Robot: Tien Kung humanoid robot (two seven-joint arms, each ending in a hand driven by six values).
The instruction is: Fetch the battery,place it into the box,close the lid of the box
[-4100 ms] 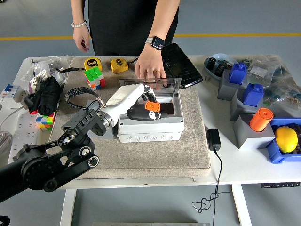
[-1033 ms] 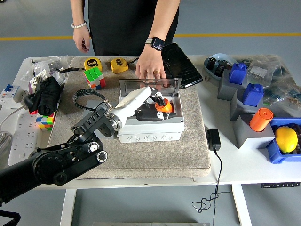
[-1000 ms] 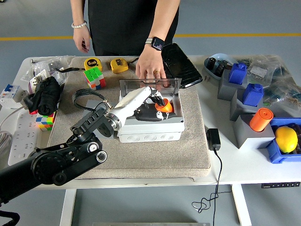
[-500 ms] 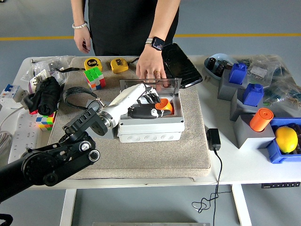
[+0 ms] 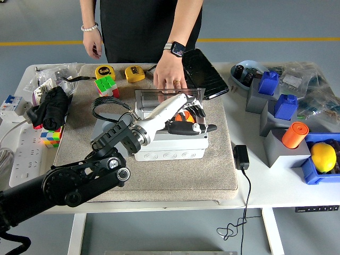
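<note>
The robot's white left hand (image 5: pixel 187 118) reaches over the open grey plastic box (image 5: pixel 170 144) on the beige mat (image 5: pixel 175 175). Beneath its fingers, inside the box, lies the orange battery (image 5: pixel 187 118). Just behind the hand, a person's hand (image 5: pixel 169 74) rests on the clear lid (image 5: pixel 159 96).

Bright even overhead light, soft shadows, sharp focus, mild glare on white table (image 5: pixel 255 186)

Black jointed left arm (image 5: pixel 79 178) — silver screws, looped cable — ending in a white-and-black left hand (image 5: pixel 183 114).
</note>
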